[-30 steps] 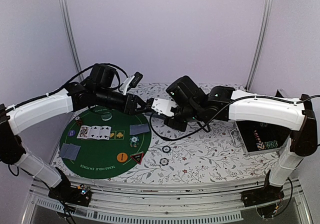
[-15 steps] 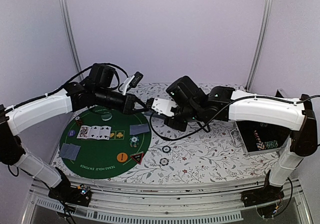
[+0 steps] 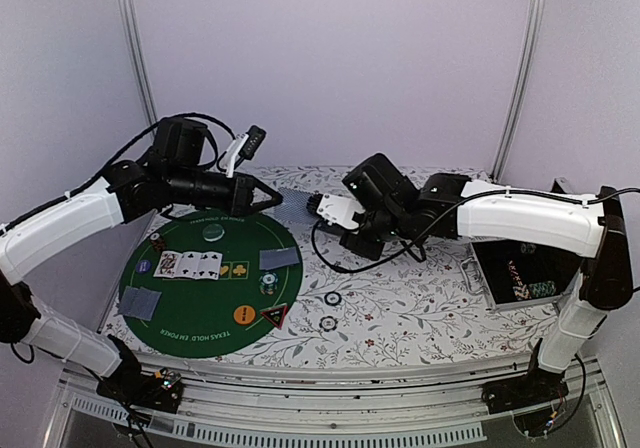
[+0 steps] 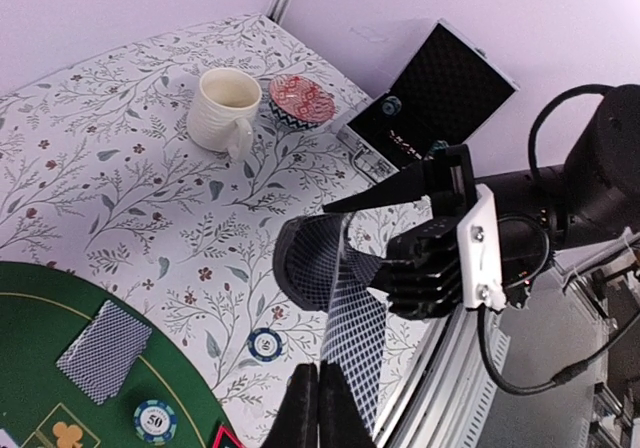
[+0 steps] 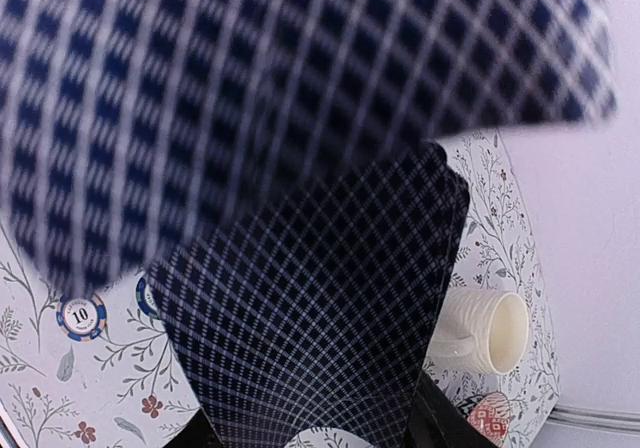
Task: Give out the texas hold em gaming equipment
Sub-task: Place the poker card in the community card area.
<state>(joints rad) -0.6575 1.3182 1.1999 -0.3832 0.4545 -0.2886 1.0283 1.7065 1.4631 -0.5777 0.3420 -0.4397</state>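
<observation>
My left gripper (image 3: pixel 275 199) (image 4: pixel 318 396) is shut on one grey-blue-backed playing card (image 4: pixel 357 333) (image 3: pixel 292 203), which hangs in the air between the two arms. My right gripper (image 3: pixel 314 208) (image 5: pixel 315 413) is shut on the bent deck of cards (image 4: pixel 308 261) (image 5: pixel 320 318), just right of that card. The green round mat (image 3: pixel 190 328) carries face-up cards (image 3: pixel 188 264), two face-down cards (image 3: pixel 280 258) (image 3: pixel 138 302), a poker chip (image 3: pixel 268 283), the orange button (image 3: pixel 244 315), the triangular marker (image 3: pixel 274 315) and a clear disc (image 3: pixel 213 234).
Two loose chips (image 3: pixel 332 298) (image 3: pixel 328 324) lie on the floral cloth right of the mat. An open case (image 3: pixel 520 273) stands at the right. A cream mug (image 4: pixel 222 111) and a red-patterned dish (image 4: pixel 300 100) sit near the back.
My left gripper closed on a card at the deck and drew back to the left with it. The right gripper shifted slightly right, still holding the deck.
</observation>
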